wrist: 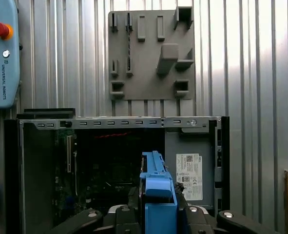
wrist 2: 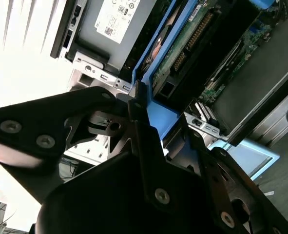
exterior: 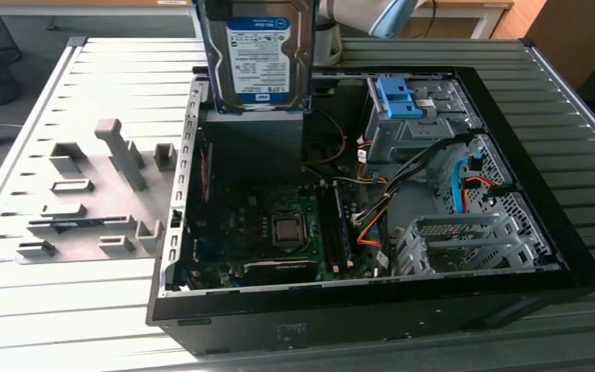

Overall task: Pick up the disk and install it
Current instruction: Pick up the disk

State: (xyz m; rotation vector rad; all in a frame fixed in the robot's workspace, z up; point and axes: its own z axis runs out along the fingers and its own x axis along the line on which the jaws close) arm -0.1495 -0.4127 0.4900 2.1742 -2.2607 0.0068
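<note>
Exterior view: your disk (exterior: 256,58) hangs upright, label facing camera, above the open computer case (exterior: 380,318). Second wrist view: jaws clamped tight on its blue rail (wrist 2: 167,122).

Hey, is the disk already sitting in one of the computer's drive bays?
No, in the exterior view the disk hangs upright above the open computer case, outside the drive bays.
</note>
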